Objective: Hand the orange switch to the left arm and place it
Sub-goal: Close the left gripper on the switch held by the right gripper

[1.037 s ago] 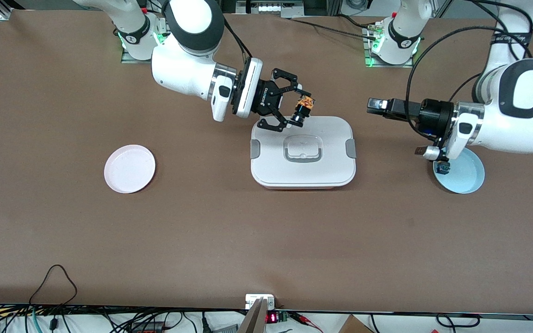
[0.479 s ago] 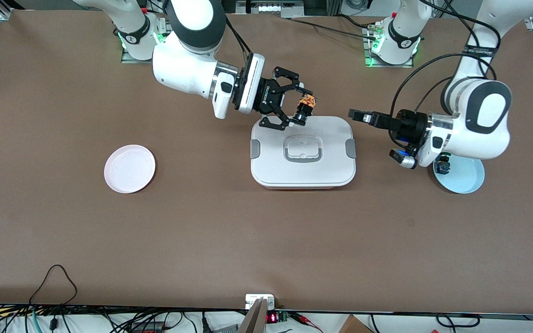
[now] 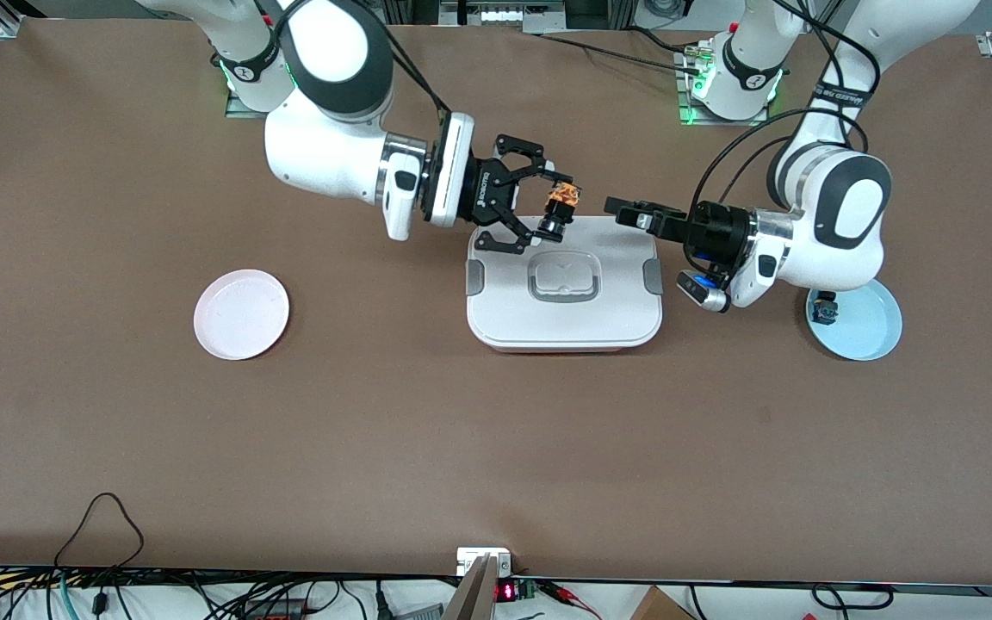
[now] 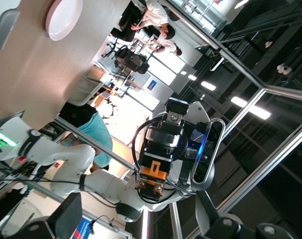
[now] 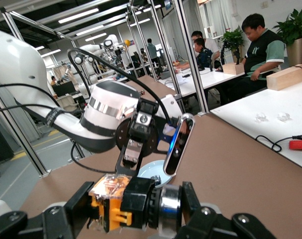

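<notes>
The broad brown bench point(image 3: 496, 448) carries the large white rounded-rectangle lidded box point(image 3: 563, 284) with grey side clips. It sits directly under my two tools, which I judge is why both arms come in level above its lid and not low across it: the handover has to clear that box.

My right tool point(image 3: 552, 213) hangs over the box's edge toward the bases, clamped tight on the orange switch point(image 3: 560, 209). It holds the switch sideways, by its two ends between the fingers, so the bare middle faces my left tool point(image 3: 619, 207). That left tool is over the box's corner toward the left arm's end, pointed straight at the switch, just short of it and not touching; its fingers are spread wide and hold nothing, ready, I judge, to take the bare middle.

Below my left arm a pale blue round plate point(image 3: 871, 331) holds a small dark-bodied switch point(image 3: 822, 310); well off toward the right arm's end lies an empty pink round plate point(image 3: 241, 313).

The orange switch is tiny: in the right wrist view point(image 5: 122, 201) a black body, a translucent orange-and-white block on one end, a shiny ringed collar on the other.
</notes>
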